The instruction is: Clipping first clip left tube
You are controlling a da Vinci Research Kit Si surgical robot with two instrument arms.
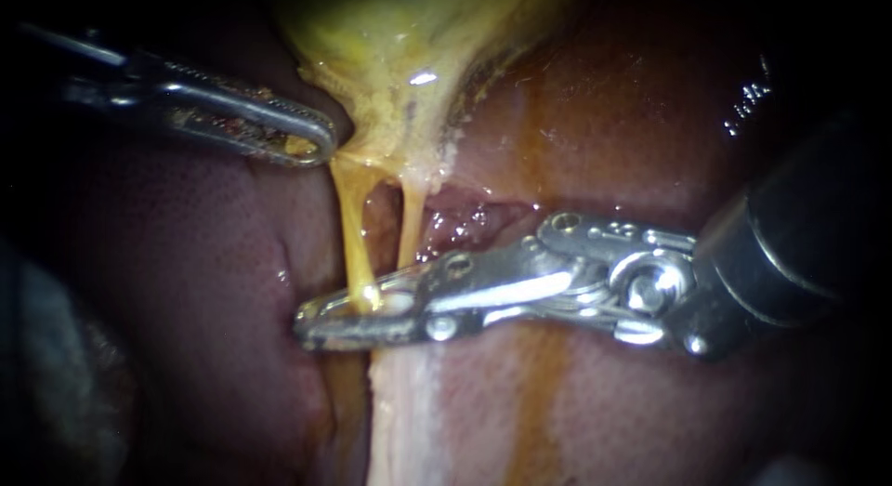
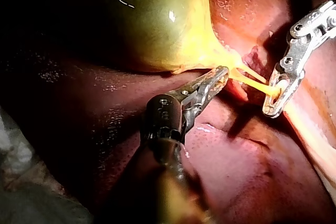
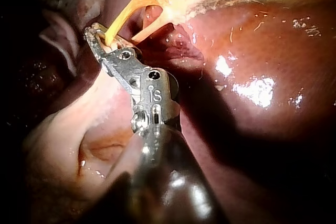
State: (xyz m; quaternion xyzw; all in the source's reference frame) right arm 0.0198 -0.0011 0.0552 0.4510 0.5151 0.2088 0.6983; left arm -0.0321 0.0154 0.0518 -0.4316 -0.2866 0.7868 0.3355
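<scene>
The right instrument (image 1: pixel 311 321) lies closest, its dark shaft filling the right edge of the endoscope frame and its metal wrist reaching left across the centre. Its jaws lie almost together just left of centre, closed around the left tube (image 1: pixel 351 235), which runs down into them as a thin orange strand. Both wrist views show that strand passing between the two jaws. The second tube (image 1: pixel 412 226) hangs just beside it to the right, paler, and ends behind the upper jaw. Both tubes come down from the yellow-green gallbladder (image 1: pixel 390 49) at top centre. The left instrument (image 1: pixel 321 144) enters from the upper left, its windowed jaws closed on the gallbladder's yellow lower edge, just above where the left tube begins. Dark red liver (image 1: pixel 214 263) fills the frame around them
</scene>
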